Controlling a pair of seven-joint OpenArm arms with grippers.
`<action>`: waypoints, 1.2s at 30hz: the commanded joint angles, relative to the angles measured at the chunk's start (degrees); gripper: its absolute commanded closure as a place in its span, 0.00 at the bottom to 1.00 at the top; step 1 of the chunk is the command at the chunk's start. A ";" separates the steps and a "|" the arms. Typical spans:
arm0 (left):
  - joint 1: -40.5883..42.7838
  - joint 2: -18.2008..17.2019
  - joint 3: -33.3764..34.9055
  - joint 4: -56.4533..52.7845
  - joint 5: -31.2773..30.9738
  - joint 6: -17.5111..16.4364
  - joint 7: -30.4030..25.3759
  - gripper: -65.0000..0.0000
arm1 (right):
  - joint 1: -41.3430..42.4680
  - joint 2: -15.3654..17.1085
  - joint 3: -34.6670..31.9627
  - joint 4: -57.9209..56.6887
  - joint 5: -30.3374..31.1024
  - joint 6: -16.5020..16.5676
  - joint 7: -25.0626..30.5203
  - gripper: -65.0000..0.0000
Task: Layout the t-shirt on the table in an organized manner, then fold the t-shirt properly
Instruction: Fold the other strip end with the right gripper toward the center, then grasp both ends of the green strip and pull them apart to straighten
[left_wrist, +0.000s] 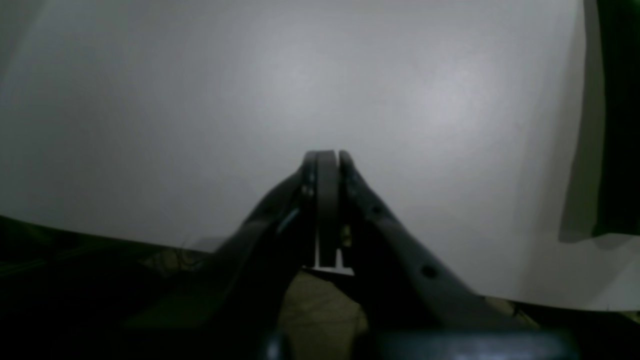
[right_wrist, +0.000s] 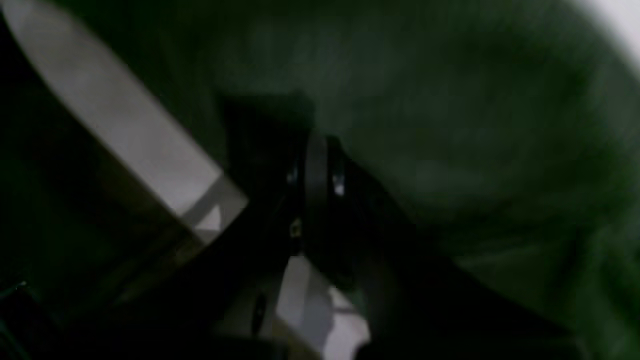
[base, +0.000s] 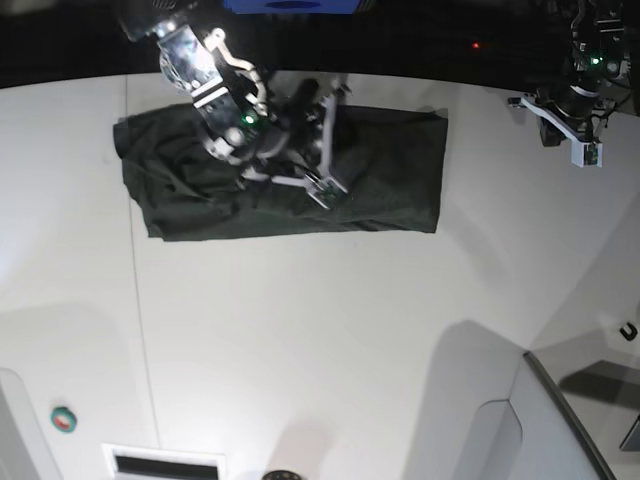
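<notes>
On the far half of the white table (base: 330, 330) we count one t-shirt (base: 390, 180), two arms and two pincers, and nothing more of the task's own. The t-shirt is dark green, soft and thin, and lies as a long, roughly rectangular band running across the table; its edges are fairly straight on the base view's right, while the other end is rumpled, with creases and an uneven outline. A thin dark seam line (base: 135, 270) crosses the table near that rumpled end.

The right pincer (base: 325, 150) hangs over the middle of the t-shirt (the right wrist view is filled with blurred green cloth); its jaws are pressed together, and we cannot tell whether any fabric is caught between them. The left pincer (left_wrist: 327, 157) is well apart from the cloth, over bare table, its jaws likewise closed with nothing in them; from its wrist view only a dark strip of the t-shirt shows at the picture's edge. At the near corner we see one grey angled panel (base: 560, 420), and one small teal knob (base: 63, 419) at the other near corner.
</notes>
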 joint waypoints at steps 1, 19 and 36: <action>-0.08 -0.96 -0.48 0.71 -0.25 0.45 -1.30 1.00 | 0.50 0.36 1.41 1.35 -0.03 0.04 0.76 1.00; -0.43 -0.87 0.05 0.97 -0.25 0.45 -1.30 1.00 | -0.12 2.64 10.82 15.42 -0.03 0.04 -6.01 1.00; -10.01 7.74 17.28 4.75 -0.52 0.45 -1.30 1.00 | 1.11 2.91 23.74 11.38 0.06 0.04 -3.11 1.00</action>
